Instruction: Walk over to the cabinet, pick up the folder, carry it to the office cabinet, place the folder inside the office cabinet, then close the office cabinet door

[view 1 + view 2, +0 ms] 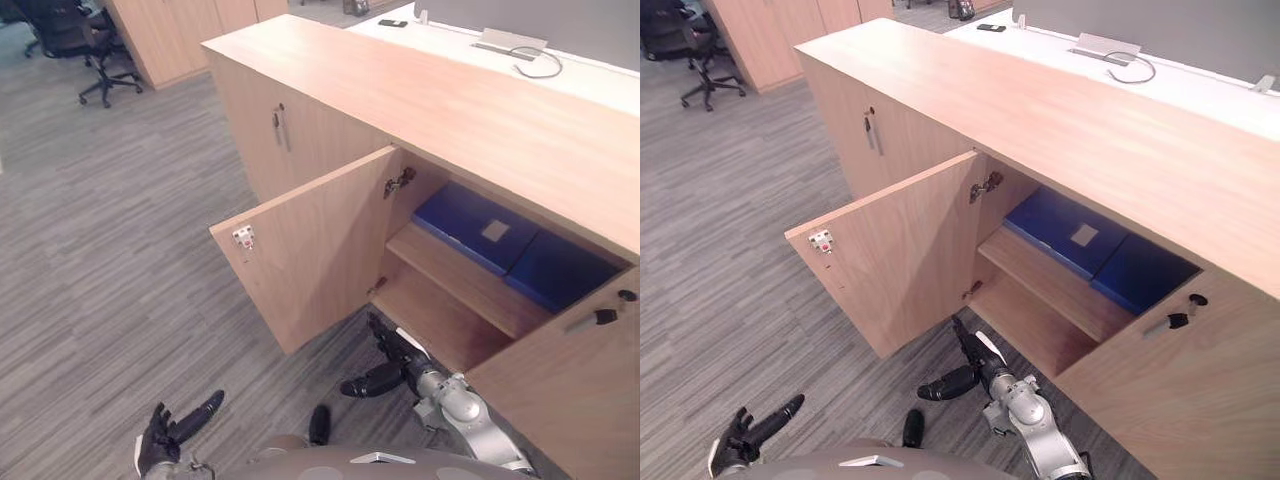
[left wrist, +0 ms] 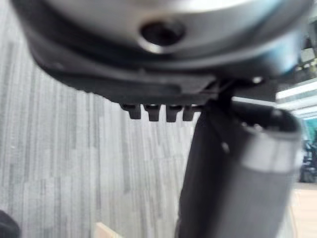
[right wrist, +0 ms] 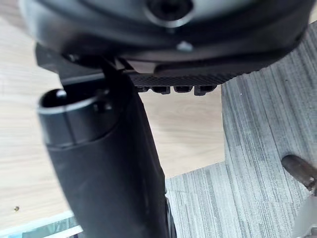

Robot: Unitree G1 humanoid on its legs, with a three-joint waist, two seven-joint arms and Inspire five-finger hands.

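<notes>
Low in front of the open office cabinet (image 1: pixel 450 100), the right robot hand (image 1: pixel 398 362) hangs over the grey carpet (image 1: pixel 100 260). Its fingers are straight and its thumb stands out to the side, and it holds nothing. The fingertips point toward the cabinet's bottom board (image 1: pixel 430 322), near its front edge; whether they touch it cannot be told. The left robot hand (image 1: pixel 163 435) shows at the lower left, well apart from the cabinet, also over the carpet, with its fingers loosely extended and empty.

Just left of the right robot hand stands the cabinet door (image 1: pixel 310 250), swung outward on its hinges, inner face toward the robot and a small white catch near its free upper corner. Above the hand, inside the opening, a wooden shelf (image 1: pixel 465 282) crosses the compartment. The folder (image 1: pixel 470 225), blue with a pale label on its cover, lies flat on this shelf toward the left part of the opening, higher than the right robot hand and deeper in. A second blue folder (image 1: pixel 560 268) lies just beside it on the right.

To the right of the opening a neighbouring door (image 1: pixel 570 390) is closed, with a dark handle and a lock near its upper edge. Behind the cabinet runs a white tabletop (image 1: pixel 600 85) bearing a looped cable. A black office chair (image 1: pixel 85 45) stands far off at the upper left.
</notes>
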